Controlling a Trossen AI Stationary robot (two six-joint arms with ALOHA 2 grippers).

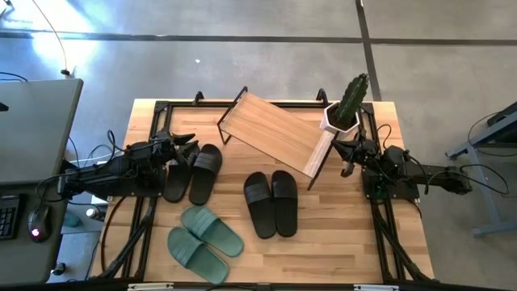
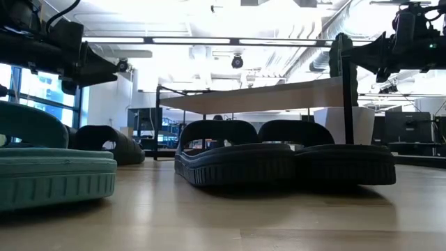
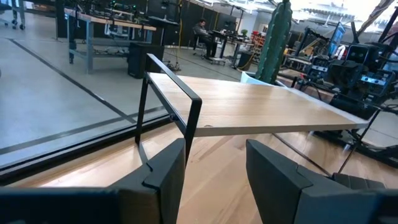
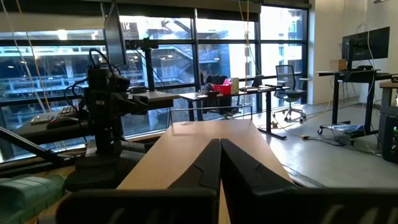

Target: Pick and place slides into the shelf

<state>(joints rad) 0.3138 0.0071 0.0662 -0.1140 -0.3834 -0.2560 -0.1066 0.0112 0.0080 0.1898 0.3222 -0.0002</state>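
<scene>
Black slides [image 1: 194, 173] lie just at 5 o'clock of my left gripper [image 1: 187, 142], fingers apart, empty; long axes run 12-to-6. Shelf [image 1: 275, 131] sits at 2 o'clock. Right gripper [image 1: 346, 156], fingers together, waits beside it.

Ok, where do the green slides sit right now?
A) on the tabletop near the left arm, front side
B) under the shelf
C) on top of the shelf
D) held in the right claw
A: the green slides lie on the table, clear of the shelf.
</scene>
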